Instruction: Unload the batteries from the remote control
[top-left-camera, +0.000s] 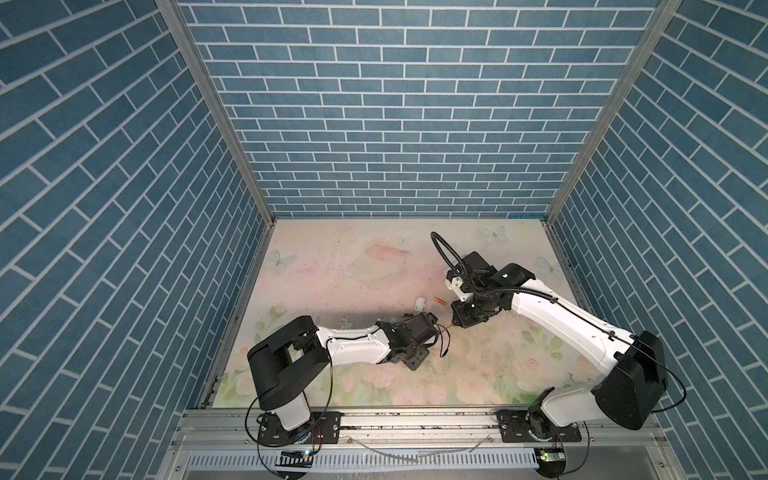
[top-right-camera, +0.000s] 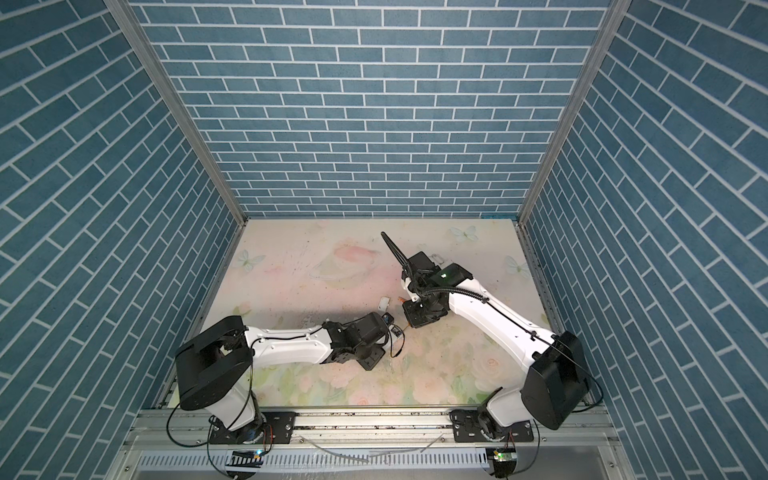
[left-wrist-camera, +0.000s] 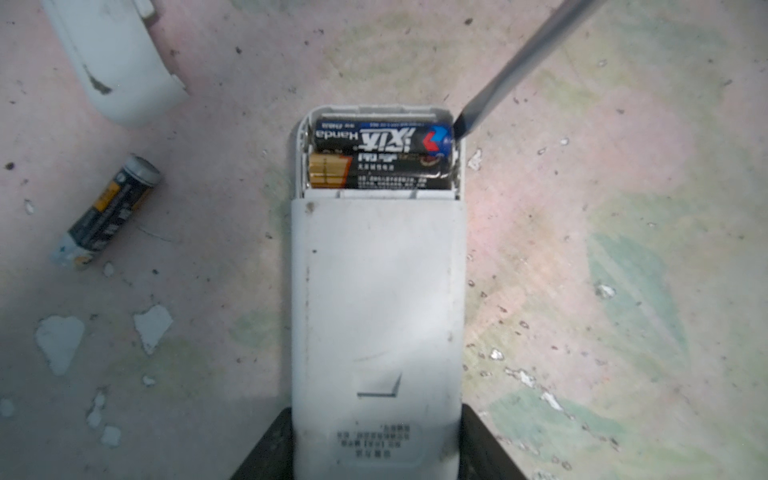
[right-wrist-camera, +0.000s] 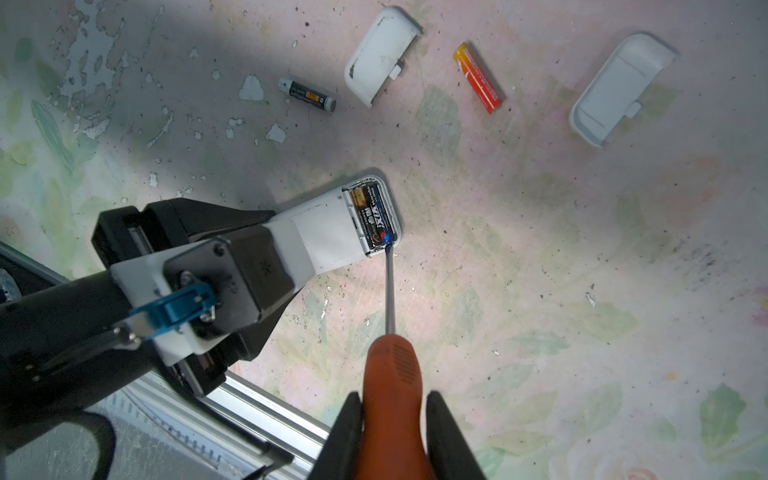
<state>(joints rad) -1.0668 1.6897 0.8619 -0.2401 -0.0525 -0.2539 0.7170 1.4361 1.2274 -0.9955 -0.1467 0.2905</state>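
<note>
Right wrist view: the right gripper (right-wrist-camera: 392, 405) clamps the screwdriver (right-wrist-camera: 390, 291), tip against one of two batteries (left-wrist-camera: 380, 137) seated in the remote control (left-wrist-camera: 376, 291), which the left gripper (left-wrist-camera: 376, 453) pins near the bench's middle; levering it out seems next.

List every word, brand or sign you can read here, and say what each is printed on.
"Handa", with two large Chinese characters beside it: blue-ended battery in the remote, seen upside down.
Small print on the gold-ended battery next to it: too blurred to read.
Label on the remote's back: too blurred.
Print on the loose dark battery and the orange battery: too small.
</note>
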